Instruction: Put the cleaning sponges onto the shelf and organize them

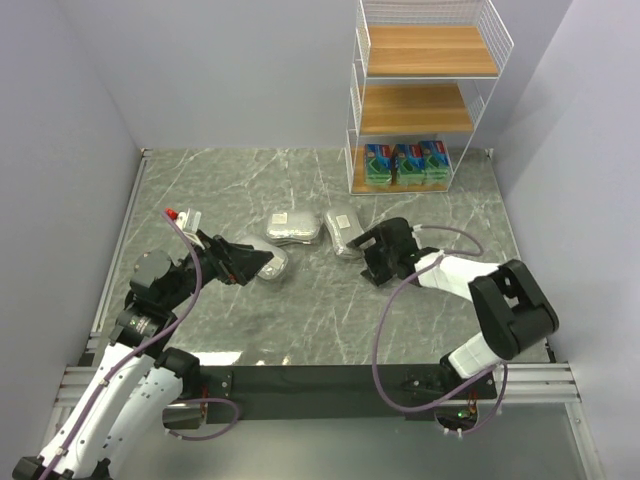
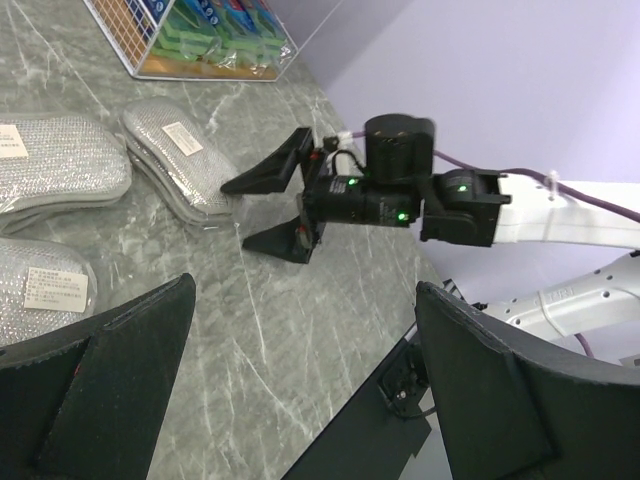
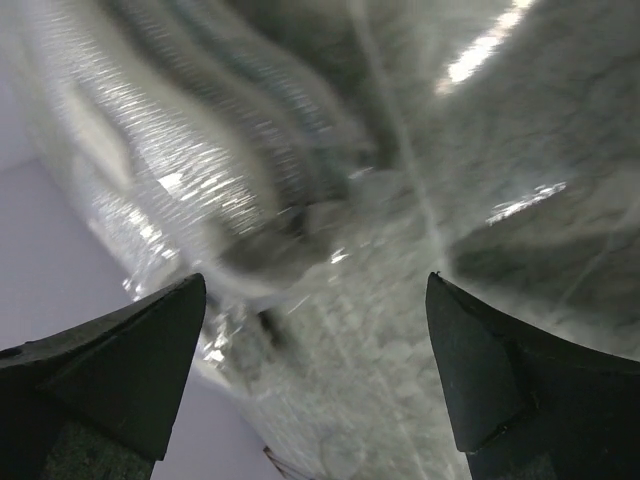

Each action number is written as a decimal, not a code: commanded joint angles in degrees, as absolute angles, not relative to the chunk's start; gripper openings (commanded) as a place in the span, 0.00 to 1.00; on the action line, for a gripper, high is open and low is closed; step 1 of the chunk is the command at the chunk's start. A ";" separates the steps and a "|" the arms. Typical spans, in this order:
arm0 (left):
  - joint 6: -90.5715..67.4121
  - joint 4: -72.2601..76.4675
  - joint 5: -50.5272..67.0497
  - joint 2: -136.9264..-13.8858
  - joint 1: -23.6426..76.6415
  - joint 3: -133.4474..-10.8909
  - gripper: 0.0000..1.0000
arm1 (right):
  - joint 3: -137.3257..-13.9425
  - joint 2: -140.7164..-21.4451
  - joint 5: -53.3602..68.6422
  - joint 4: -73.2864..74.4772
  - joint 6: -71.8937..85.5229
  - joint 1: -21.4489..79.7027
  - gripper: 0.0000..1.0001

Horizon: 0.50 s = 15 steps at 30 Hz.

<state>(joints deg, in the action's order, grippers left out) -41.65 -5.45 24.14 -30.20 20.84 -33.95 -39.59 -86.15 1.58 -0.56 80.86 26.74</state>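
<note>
Reaching low over the grey marble tabletop [image 1: 300, 315], the black right gripper [image 2: 236, 214], fingers spread wide, faces a silvery-grey oval sponge pack in clear wrap [image 1: 343, 232]; a second oval pack [image 1: 293, 227] lies beside it and a third oval pack [image 1: 274, 264] by the left gripper [image 1: 255, 260], its fingers also apart. Three flat green sponge packs [image 1: 405, 163] sit on the bottom wooden tier of the tall white wire shelf [image 1: 415, 108]

table [image 1: 300, 325]: grey veined marble top | walls [image 1: 230, 70]: pale lilac

green sponges [image 1: 405, 164] on lowest shelf [image 1: 430, 50] tier
</note>
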 commanded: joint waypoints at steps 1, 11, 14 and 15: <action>-41.48 -5.10 24.17 -29.97 21.09 -34.10 0.99 | -37.71 -88.76 1.58 -4.47 84.29 26.37 0.96; -41.31 -5.71 24.08 -30.15 21.09 -34.28 0.99 | -35.43 -96.24 2.36 -16.44 83.14 23.91 0.00; -41.31 -5.80 23.82 -29.80 21.09 -34.19 0.99 | -33.41 -96.95 4.83 -19.94 82.53 22.16 0.00; -41.48 -5.71 23.99 -29.71 21.09 -34.02 0.99 | -32.70 -96.77 5.09 -21.95 82.44 21.97 0.00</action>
